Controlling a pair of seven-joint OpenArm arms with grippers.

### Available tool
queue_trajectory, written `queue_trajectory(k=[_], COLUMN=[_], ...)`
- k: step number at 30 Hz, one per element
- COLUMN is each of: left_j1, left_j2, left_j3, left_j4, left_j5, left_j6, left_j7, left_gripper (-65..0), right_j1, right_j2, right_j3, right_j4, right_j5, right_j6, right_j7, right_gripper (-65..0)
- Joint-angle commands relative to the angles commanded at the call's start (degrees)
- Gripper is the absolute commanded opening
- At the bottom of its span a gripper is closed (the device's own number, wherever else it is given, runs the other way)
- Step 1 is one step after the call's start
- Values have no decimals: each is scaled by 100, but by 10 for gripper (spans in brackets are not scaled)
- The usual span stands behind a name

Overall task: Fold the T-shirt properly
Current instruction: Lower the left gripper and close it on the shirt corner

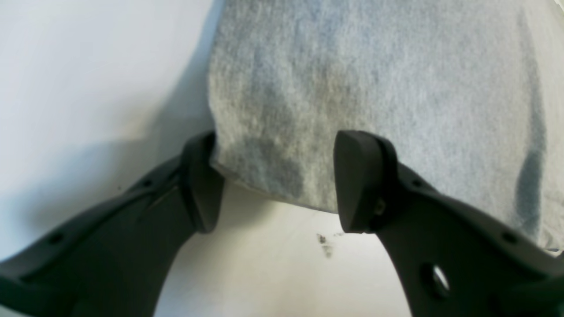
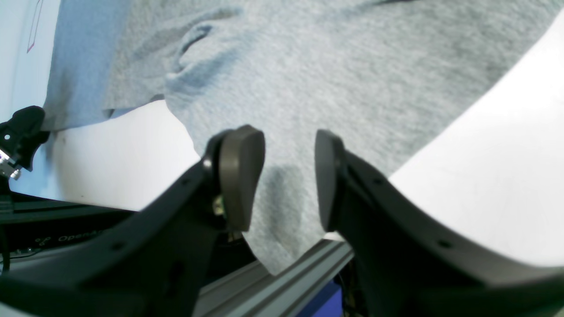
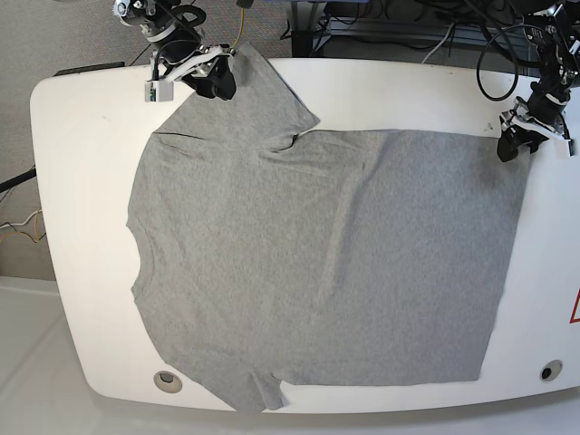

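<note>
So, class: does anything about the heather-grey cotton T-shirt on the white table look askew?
Yes: the grey T-shirt lies mostly flat, but its far sleeve overhangs the white table's edge beneath the right gripper.

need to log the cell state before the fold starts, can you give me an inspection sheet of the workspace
Surface: white table, rounded corners, small dark scuff.
Job's things: grey T-shirt spread flat, plain side up; far sleeve tip overhangs the table edge.
Clutter: nothing seen.
Grippers: left gripper open at the shirt's hem corner; right gripper open over the far sleeve.
Cables: black cables behind the table.
Surroundings: grey floor, aluminium rail under the table edge.
</note>
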State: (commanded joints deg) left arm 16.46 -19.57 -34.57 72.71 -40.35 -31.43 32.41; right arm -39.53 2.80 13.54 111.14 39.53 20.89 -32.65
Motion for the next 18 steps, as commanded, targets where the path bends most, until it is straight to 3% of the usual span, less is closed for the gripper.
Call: queue_trajectory(k=[10,18], left_j1=[-7,-36], left_j2=[3,-8], left_j3=[-22,-9], left_j4=[12,13], left_j5=[-10,-35], left_j6=[16,-5], left_j7=[17,-63], left_gripper=[-308,-331], right_j1=[-2,-30], right_j2=[-27,4], right_j3=[-4,-13], right_j4=[7,6], right_j5=[1,45], right_j6=[1,-36], right_j7=[6,-4], right_gripper=[-395,-417])
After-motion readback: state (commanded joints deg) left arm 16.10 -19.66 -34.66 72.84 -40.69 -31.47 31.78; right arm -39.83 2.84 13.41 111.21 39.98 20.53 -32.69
